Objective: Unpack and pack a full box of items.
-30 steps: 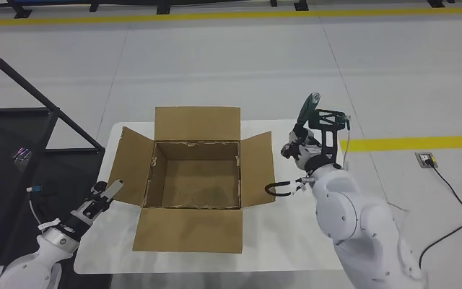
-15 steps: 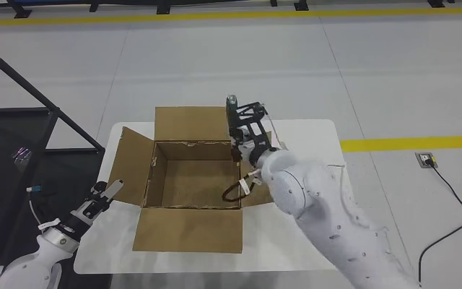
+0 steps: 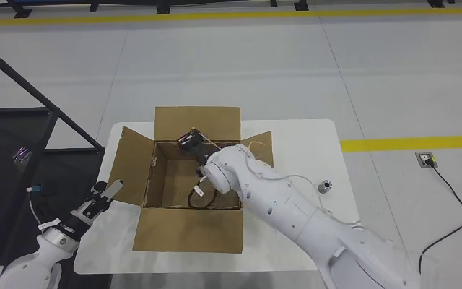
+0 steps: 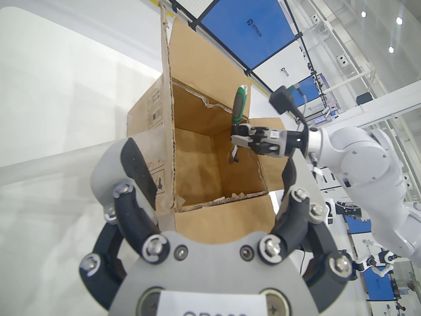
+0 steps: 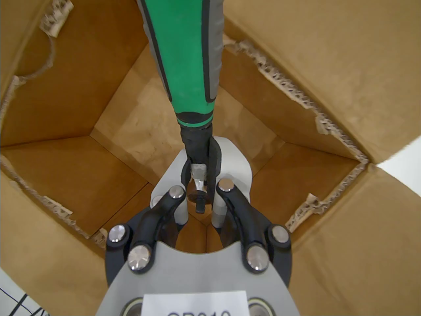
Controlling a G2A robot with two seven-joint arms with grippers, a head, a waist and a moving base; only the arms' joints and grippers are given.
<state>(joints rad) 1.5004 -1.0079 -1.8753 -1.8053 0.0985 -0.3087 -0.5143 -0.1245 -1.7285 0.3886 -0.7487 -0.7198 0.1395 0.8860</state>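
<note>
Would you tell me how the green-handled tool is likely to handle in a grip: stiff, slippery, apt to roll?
Probably stiff: the tool juts straight from the right gripper without sagging. Held by its thin neck, the thick handle may twist in the grip. Its rounded handle looks apt to roll on the box floor.

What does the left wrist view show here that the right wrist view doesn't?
Left wrist view: the open left gripper near the outer wall of the cardboard box, the white table, and the right arm seen from outside. Right wrist view: up close, fingers clamped on the black neck of the green-handled tool. Both: the box interior, the tool's handle, and the right gripper holding it.
</note>
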